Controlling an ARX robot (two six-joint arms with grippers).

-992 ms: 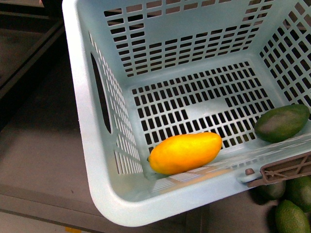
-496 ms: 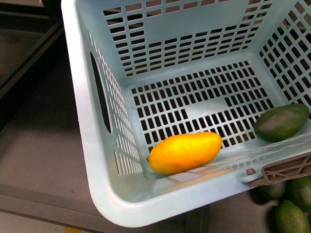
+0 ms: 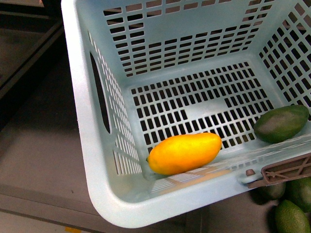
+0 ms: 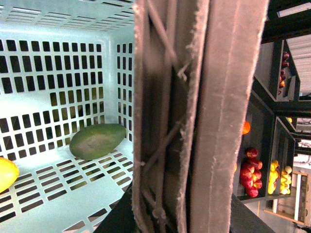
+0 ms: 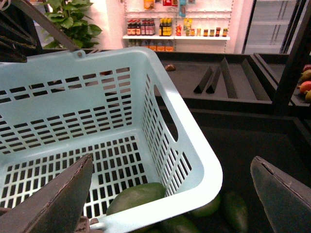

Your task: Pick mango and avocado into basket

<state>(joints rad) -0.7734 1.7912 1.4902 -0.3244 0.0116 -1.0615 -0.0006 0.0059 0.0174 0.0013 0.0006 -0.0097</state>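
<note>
- The mango lies on the slotted floor of the basket, against its near wall.
- The avocado rests in the same basket, well apart from the mango, by the wall bearing the brown handle.
- The right gripper stands wide open with nothing between its fingers; the avocado lies in the basket beneath them.
- The left gripper is barely visible: the handle fills the left wrist view, so its jaws cannot be judged.
- Only an edge of the mango shows there.
- Loose green fruit outside the basket is partly cut off.
</note>
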